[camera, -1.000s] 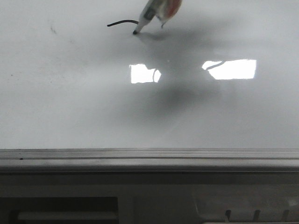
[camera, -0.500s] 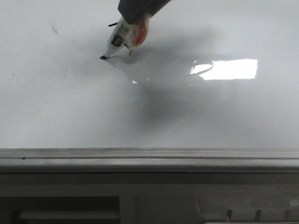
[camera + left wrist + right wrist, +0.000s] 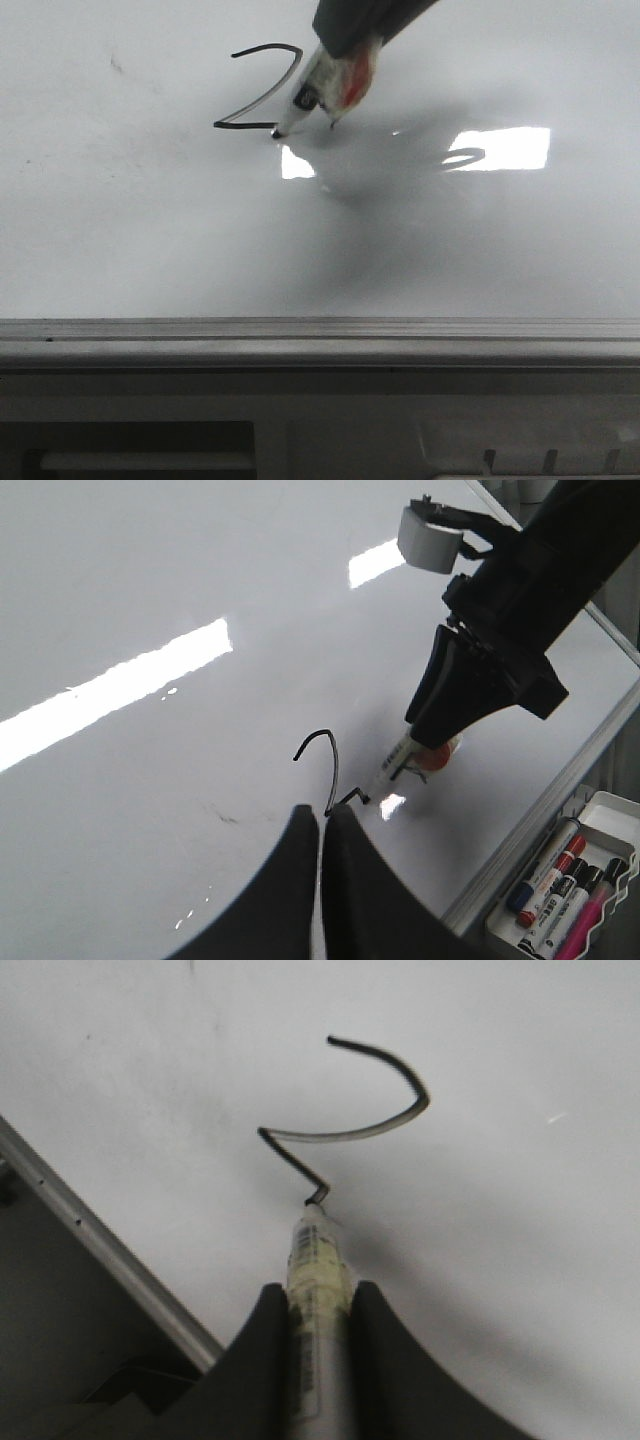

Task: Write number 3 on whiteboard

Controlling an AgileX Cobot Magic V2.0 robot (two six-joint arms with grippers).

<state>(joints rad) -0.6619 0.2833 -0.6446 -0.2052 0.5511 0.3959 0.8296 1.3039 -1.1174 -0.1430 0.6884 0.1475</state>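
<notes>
The whiteboard (image 3: 150,230) fills the front view, with its grey rail (image 3: 300,335) along the lower edge. The drawn part of the number 3 (image 3: 262,92) is a thin black line: a curved top, a long slant and a short flat stroke. It also shows in the right wrist view (image 3: 390,1125) and the left wrist view (image 3: 332,755). My right gripper (image 3: 318,1295) is shut on a white marker (image 3: 318,88), whose tip touches the end of the flat stroke. My left gripper (image 3: 322,815) is shut and empty, above the board near the line.
A white tray (image 3: 600,815) with several markers sits beyond the board's rail in the left wrist view. The right arm (image 3: 500,630) reaches over the board. Bright light reflections (image 3: 500,148) and small faint smudges (image 3: 115,65) mark the board.
The marker tip went from the curve's right end down and left, then right. The line gained the long slant and the short flat stroke.
</notes>
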